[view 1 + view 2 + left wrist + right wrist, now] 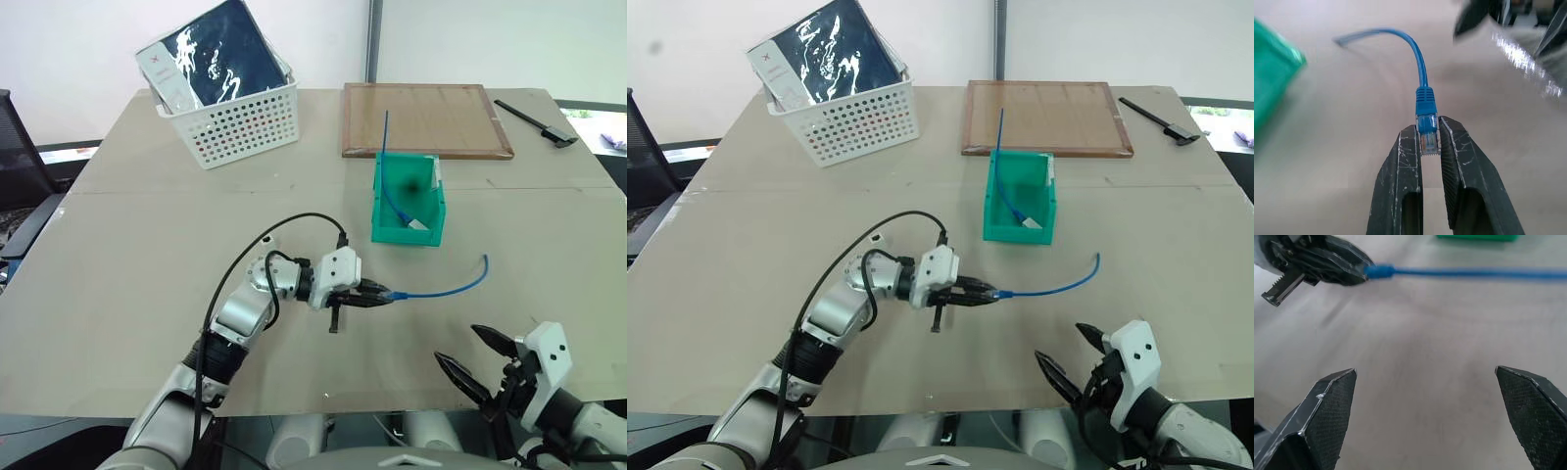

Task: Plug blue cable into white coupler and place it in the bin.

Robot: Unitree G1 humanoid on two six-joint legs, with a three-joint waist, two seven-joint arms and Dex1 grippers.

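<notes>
In the middle of the table (127, 245), the blue cable (446, 290) is held by its clear plug end; the left gripper (380, 294) has its two black fingers (1400, 166) pinched tight on that plug; the rest of the cable curves away to the right, and its far end curls up; the green bin (409, 233) sits just behind it, with another blue cable (385, 162) and a small white piece (418, 225) inside; the right gripper (470, 357) is low near the table's front edge, jaws wide apart and holding nothing; farther back are a white basket (240, 122) and a wooden board (426, 119).
</notes>
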